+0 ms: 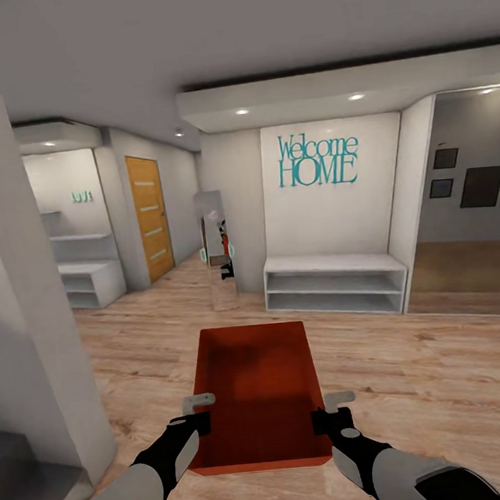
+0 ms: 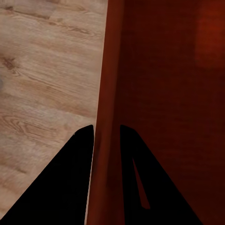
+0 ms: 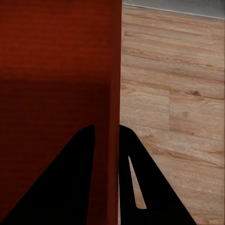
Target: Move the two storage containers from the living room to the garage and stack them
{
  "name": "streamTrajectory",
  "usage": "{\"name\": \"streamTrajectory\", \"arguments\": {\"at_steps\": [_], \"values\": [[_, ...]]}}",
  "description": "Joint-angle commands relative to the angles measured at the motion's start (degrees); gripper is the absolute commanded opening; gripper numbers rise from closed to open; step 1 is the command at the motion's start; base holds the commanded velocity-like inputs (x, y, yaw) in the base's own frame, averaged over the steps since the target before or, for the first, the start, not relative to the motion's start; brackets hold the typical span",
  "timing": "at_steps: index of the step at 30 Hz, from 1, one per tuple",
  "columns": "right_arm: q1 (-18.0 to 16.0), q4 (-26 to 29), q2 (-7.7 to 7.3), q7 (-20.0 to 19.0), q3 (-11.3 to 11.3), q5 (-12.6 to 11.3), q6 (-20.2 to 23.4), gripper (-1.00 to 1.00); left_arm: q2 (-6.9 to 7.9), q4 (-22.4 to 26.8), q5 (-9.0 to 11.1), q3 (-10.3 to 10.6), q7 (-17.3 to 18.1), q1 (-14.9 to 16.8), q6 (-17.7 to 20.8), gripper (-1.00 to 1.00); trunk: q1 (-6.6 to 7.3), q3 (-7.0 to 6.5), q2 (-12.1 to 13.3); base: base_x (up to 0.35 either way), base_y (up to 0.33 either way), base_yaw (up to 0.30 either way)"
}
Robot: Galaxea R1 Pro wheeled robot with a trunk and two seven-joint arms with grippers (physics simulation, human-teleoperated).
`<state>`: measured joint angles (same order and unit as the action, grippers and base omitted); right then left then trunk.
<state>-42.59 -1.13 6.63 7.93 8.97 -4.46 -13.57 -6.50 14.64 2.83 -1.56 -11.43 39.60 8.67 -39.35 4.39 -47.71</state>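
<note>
Carrying the storage container [image 1: 261,388] level, my left gripper [image 1: 198,404] and right gripper [image 1: 334,409] jaws should keep pinching its side walls evenly.

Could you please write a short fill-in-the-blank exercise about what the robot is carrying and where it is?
1. Both arms hold one orange-red ____ by its side walls.
2. The left tool and the right tool each pinch a thin ____ of it.
3. The floor beneath is made of light ____ planks.
4. The teal sign on the white wall reads "Welcome ____".

Missing words: container; wall; wood; HOME
</note>
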Motion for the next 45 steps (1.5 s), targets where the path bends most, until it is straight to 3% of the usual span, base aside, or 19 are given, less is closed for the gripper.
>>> {"name": "streamTrajectory", "arguments": {"at_steps": [1, 17, 31, 45], "values": [[-0.04, -0.1, 0.05, 0.07, -2.34, 0.69, -0.05, -1.0, 0.78, 0.3, -1.08, -1.25, -3.25, 0.04, -3.74, -1.0, -0.05, 0.1, -0.08, 0.322, 0.0, 0.0], [-0.04, -0.1, 0.05, -0.02, -2.38, 0.69, -0.05, -1.0, 0.79, 0.34, -1.09, -1.25, -3.25, 0.04, -3.75, -1.0, -0.05, 0.1, -0.08, 0.322, 0.0, 0.004], [-0.04, -0.1, 0.05, -0.04, -2.38, 0.69, -0.05, -1.0, 0.79, 0.39, -1.15, -1.25, -3.25, 0.04, -3.75, -1.0, -0.05, 0.1, -0.08, 0.322, 0.0, 0.236], [-0.04, -0.1, 0.05, -0.28, -2.38, 0.69, 0.02, -1.0, 0.79, 0.39, -1.16, -1.25, -3.25, 0.04, -3.75, -1.0, -0.05, 0.1, -0.08, 0.322, 0.0, 0.017]]}}
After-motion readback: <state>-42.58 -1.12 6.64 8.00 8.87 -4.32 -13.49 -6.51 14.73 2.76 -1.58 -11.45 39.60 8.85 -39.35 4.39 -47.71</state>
